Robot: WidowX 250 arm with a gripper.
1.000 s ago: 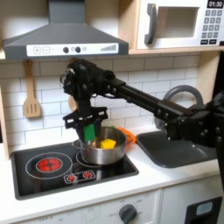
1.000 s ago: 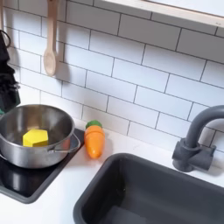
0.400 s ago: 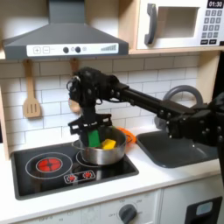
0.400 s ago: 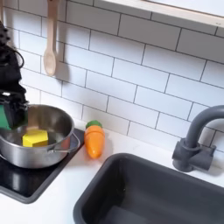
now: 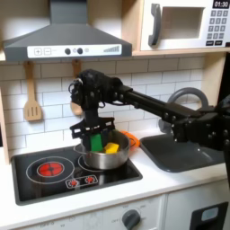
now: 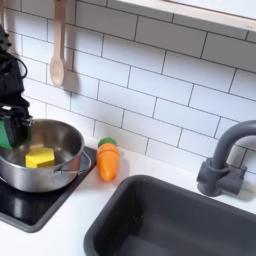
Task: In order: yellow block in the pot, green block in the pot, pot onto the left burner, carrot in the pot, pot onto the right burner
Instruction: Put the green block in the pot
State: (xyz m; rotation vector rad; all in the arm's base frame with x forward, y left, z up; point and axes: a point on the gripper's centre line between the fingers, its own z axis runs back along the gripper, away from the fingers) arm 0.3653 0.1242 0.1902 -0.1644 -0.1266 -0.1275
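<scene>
Pincer (image 6: 14, 133) clenched on the green block (image 6: 17, 131), over the pot (image 6: 62, 172). Block judged light, rigid, slick plastic; grip its flat sides.

yellow block (image 6: 40, 157) in pot (image 6: 62, 170) | carrot (image 6: 107, 160) beside pot, second exterior view's right

Toy kitchen: cooktop (image 5: 76, 171), range hood (image 5: 65, 38), microwave (image 5: 184, 24), sink (image 6: 185, 222), tiled wall (image 6: 160, 80).

the first exterior view faces the toy kitchen frontally from afar; the second exterior view sits close, angled down. both share the round shiny silver metal pot (image 5: 106, 158) (image 6: 40, 170).
</scene>
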